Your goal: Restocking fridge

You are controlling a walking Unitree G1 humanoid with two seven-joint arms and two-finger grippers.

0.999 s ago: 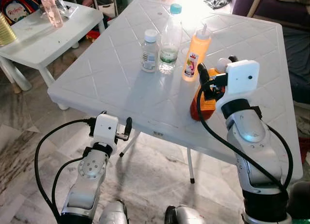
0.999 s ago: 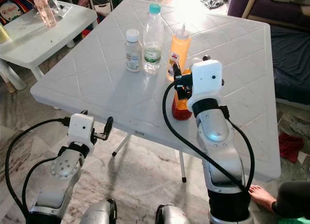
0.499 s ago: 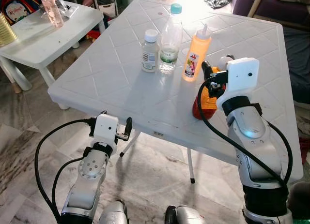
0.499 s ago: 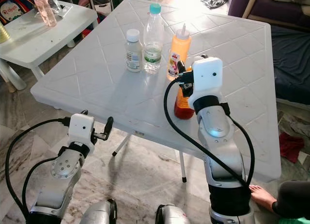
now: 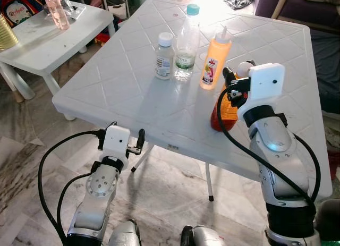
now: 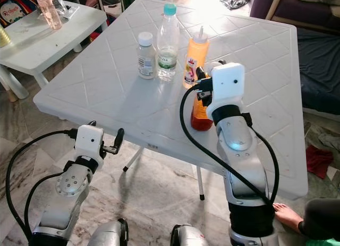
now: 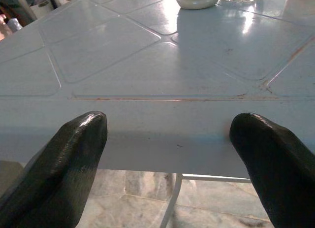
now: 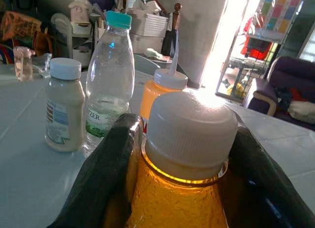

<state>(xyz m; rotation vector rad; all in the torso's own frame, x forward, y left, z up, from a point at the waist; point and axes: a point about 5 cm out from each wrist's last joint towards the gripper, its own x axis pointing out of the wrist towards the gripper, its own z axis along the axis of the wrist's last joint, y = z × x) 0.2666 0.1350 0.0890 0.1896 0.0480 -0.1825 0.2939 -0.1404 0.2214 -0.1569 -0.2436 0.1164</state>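
A: From the head, what's on the white desk (image 5: 133,92)?
B: A small white-capped bottle (image 5: 164,56), a clear water bottle (image 5: 187,41) with a teal cap and an orange squeeze bottle (image 5: 215,59) stand close together in a row. Near them, toward the front edge, the right tool (image 5: 228,92) pinches an orange-red bottle (image 5: 223,111) just under its cap; the bottle stands upright on the desk.
A: And the left tool (image 5: 139,140)?
B: Low, just before the desk's near edge.
A: Its wrist camera?
B: Two black fingers (image 7: 59,171) spread wide, level with the desk's front edge, holding nothing.
A: The right wrist?
B: Black fingers (image 8: 106,174) press either side of the bottle's neck below a white cap (image 8: 192,134); the other three bottles stand behind.
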